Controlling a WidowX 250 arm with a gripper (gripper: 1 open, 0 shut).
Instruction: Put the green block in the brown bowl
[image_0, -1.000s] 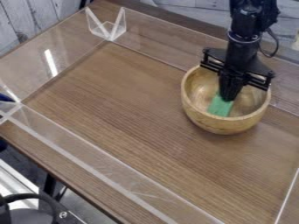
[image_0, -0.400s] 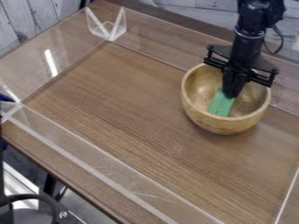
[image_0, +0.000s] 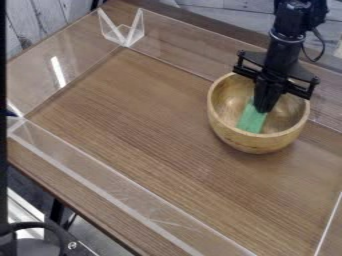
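The brown bowl, round and of light wood, stands at the right of the table. The green block lies tilted inside it, against the bowl's inner floor. My gripper points straight down into the bowl, its black fingers together on the block's upper end. The fingertips hide part of the block, so the exact contact is hard to make out.
The wooden tabletop is ringed by low clear plastic walls. A clear plastic bracket stands at the far left corner. The bowl sits close to the far wall.
The arm has leaned slightly up and to the right. The gripper stays down in the bowl with the block at its tips.
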